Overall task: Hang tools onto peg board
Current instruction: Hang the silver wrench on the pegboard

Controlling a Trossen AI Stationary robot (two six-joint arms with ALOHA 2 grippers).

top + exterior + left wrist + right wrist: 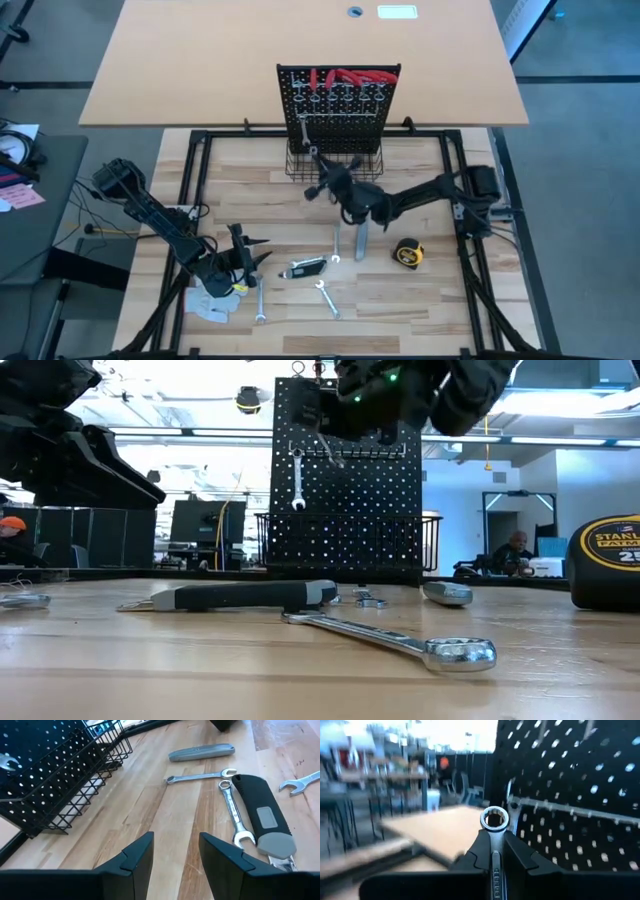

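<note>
Up near the centre of the frame the right gripper (495, 851) pinches a silver wrench (494, 820), ring end raised just before the black peg board (337, 115), while at lower left the left gripper (243, 262) hovers spread and empty over the table (420, 300).

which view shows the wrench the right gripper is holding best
The right wrist view: the held wrench fills the centre, ring end up between the right gripper fingers, near the peg board. High view shows only the arm there; low view blurs it; left wrist view misses it.
</note>
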